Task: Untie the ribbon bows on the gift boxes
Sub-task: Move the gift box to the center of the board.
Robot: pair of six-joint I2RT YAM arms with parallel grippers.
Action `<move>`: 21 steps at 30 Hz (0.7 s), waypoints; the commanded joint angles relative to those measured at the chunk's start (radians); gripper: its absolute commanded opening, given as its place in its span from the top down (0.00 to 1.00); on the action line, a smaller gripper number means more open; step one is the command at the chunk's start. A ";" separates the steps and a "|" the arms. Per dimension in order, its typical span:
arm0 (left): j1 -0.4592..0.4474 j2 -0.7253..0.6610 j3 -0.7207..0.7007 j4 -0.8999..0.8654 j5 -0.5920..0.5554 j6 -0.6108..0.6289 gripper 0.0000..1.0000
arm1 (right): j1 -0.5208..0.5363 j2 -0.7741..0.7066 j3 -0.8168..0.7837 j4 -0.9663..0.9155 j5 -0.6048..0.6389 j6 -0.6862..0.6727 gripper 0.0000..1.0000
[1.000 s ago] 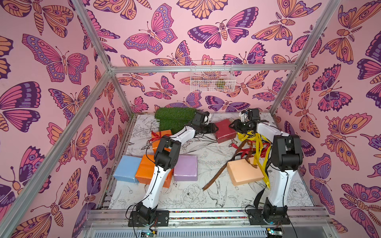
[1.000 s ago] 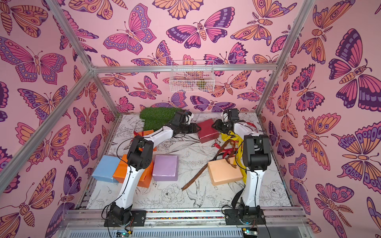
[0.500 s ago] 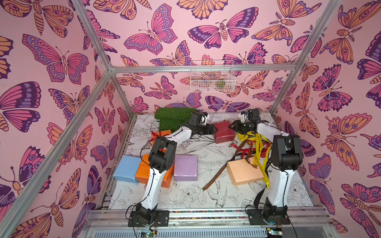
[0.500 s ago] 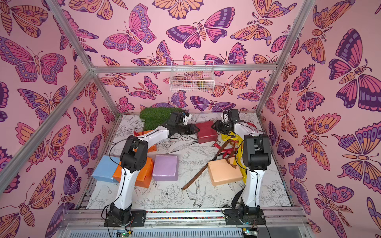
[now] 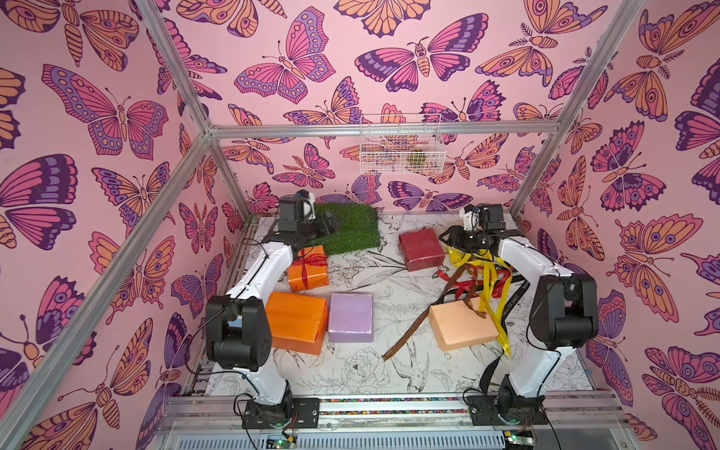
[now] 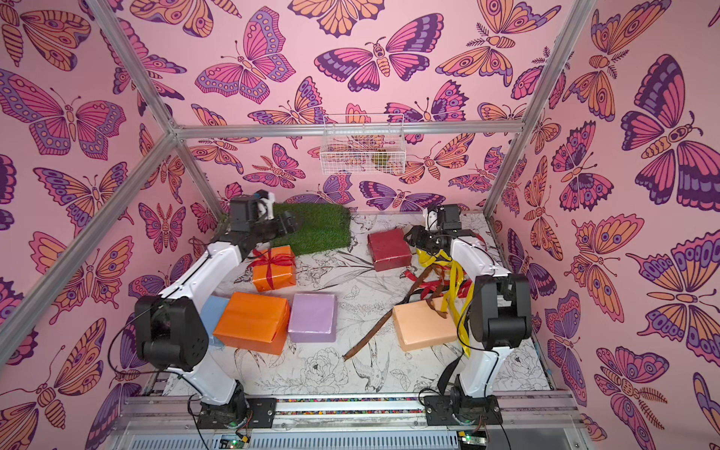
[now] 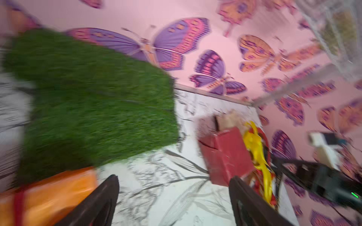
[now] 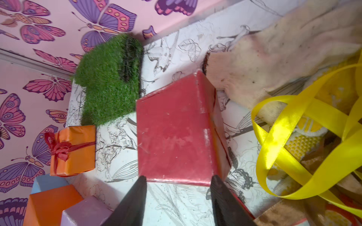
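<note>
Only the small orange box (image 5: 308, 274), at the bench's back-left beside the turf mat (image 5: 352, 230), has its red bow (image 5: 311, 260) tied; loose ribbons (image 5: 480, 277) lie heaped by the right edge, across the peach box (image 5: 459, 329). The left gripper (image 7: 174, 177) hangs over the mat, fingers wide apart and empty; the right gripper (image 8: 179, 176) is partly open, empty, tips at the dark red box (image 8: 176, 129).

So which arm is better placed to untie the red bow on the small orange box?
Left. The left gripper hangs open beside the small orange box with the red bow; the right gripper is across the table, at the dark red box.
</note>
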 commanded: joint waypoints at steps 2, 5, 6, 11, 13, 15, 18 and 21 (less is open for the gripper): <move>0.121 -0.015 -0.078 -0.165 -0.114 0.016 0.10 | 0.076 -0.017 -0.006 -0.007 -0.039 -0.015 0.46; 0.169 0.012 -0.088 -0.178 -0.083 0.049 0.10 | 0.135 -0.018 -0.012 0.018 -0.092 0.010 0.46; 0.177 0.020 -0.087 -0.185 -0.081 0.062 0.10 | 0.159 -0.017 -0.016 0.029 -0.122 0.011 0.45; 0.204 0.038 -0.097 -0.193 -0.127 0.080 0.02 | 0.279 0.016 0.008 0.036 -0.217 -0.007 0.44; 0.214 0.063 -0.093 -0.208 -0.117 0.085 0.02 | 0.315 0.038 0.027 0.021 -0.223 -0.018 0.44; 0.215 0.093 -0.089 -0.228 -0.116 0.097 0.02 | 0.339 0.056 0.036 0.014 -0.218 -0.022 0.44; 0.215 0.126 -0.092 -0.229 -0.080 0.097 0.02 | 0.349 0.066 0.026 0.037 -0.222 -0.002 0.44; 0.214 0.162 -0.084 -0.228 -0.020 0.097 0.02 | 0.348 0.063 0.011 0.050 -0.226 0.008 0.43</move>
